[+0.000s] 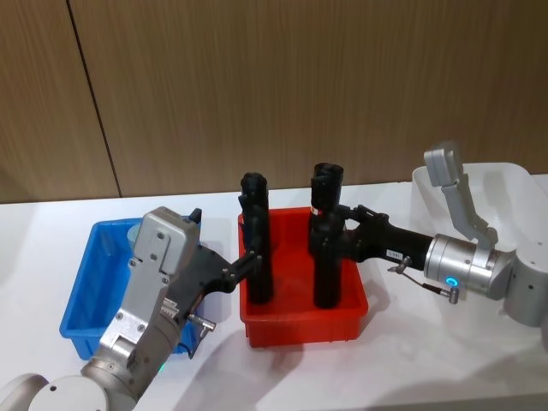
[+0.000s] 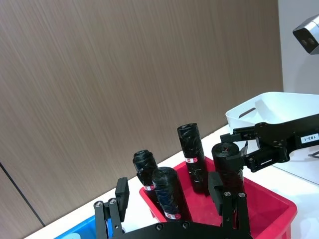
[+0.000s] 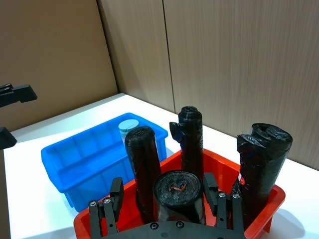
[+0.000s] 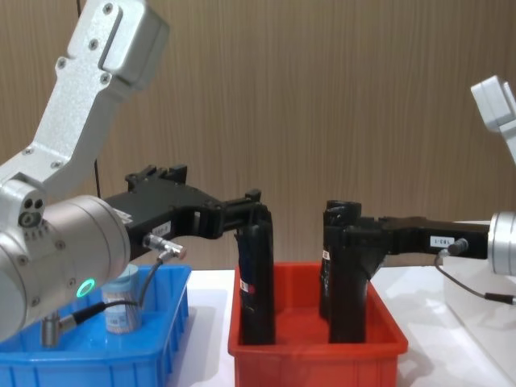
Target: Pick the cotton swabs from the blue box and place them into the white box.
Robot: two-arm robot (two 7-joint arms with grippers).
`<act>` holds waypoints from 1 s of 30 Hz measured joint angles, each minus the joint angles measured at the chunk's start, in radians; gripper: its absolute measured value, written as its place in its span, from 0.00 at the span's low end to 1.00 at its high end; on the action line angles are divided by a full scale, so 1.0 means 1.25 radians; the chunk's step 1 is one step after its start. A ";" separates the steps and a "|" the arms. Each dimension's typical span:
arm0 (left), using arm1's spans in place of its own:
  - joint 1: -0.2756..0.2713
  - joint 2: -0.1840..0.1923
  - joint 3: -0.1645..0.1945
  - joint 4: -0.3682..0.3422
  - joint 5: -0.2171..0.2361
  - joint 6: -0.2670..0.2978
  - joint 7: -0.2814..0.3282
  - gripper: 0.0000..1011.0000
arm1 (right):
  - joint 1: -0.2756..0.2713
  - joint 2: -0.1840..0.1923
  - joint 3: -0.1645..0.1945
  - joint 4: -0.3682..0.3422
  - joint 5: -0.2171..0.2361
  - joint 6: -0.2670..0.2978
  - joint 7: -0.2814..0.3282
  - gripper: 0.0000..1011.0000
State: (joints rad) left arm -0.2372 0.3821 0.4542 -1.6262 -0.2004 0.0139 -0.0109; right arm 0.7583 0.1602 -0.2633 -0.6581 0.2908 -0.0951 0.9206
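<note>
One jar of cotton swabs [image 1: 133, 229] stands in the far corner of the blue box [image 1: 81, 291] at the left; its pale lid [image 3: 128, 124] shows past the black rolls. The white box [image 1: 514, 184] sits at the far right. My left gripper [image 1: 250, 261] is over the red bin's left side, open, with a black roll [image 2: 167, 191] between its spread fingers. My right gripper [image 1: 332, 233] reaches in from the right, open, its fingers [image 3: 209, 181] straddling the top of another black roll [image 3: 177, 189]. Neither gripper is at the blue box.
The red bin [image 1: 300, 321] stands between the two boxes and holds several tall black rolls [image 1: 257, 248]. A brown wood-panel wall runs along behind the white table. Bare tabletop lies in front of the red bin and toward the white box [image 2: 264, 107].
</note>
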 joint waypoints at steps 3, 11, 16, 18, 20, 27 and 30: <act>0.000 0.000 0.000 0.000 0.000 0.000 0.000 0.99 | 0.009 -0.002 -0.001 0.015 -0.002 -0.007 0.000 0.99; 0.000 0.000 0.000 0.000 0.000 0.000 0.000 0.99 | 0.035 -0.008 -0.002 0.065 -0.005 -0.028 0.002 0.99; 0.000 0.000 0.000 0.000 0.000 0.000 0.000 0.99 | 0.056 -0.013 -0.004 0.103 -0.010 -0.042 0.007 0.99; 0.000 0.000 0.000 0.000 0.000 0.000 0.000 0.99 | 0.065 -0.016 -0.006 0.120 -0.011 -0.048 0.010 0.99; 0.000 0.000 0.000 0.000 0.000 0.000 0.000 0.99 | 0.071 -0.017 -0.007 0.131 -0.013 -0.052 0.013 0.99; 0.000 0.000 0.000 0.000 0.000 0.000 0.000 0.99 | 0.097 -0.025 -0.012 0.181 -0.018 -0.069 0.027 0.99; 0.000 0.000 0.000 0.000 0.000 0.000 0.000 0.99 | 0.110 -0.029 -0.015 0.206 -0.020 -0.079 0.036 0.98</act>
State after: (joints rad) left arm -0.2372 0.3821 0.4542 -1.6262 -0.2004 0.0139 -0.0109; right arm 0.8964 0.1243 -0.2822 -0.4001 0.2656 -0.1935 0.9659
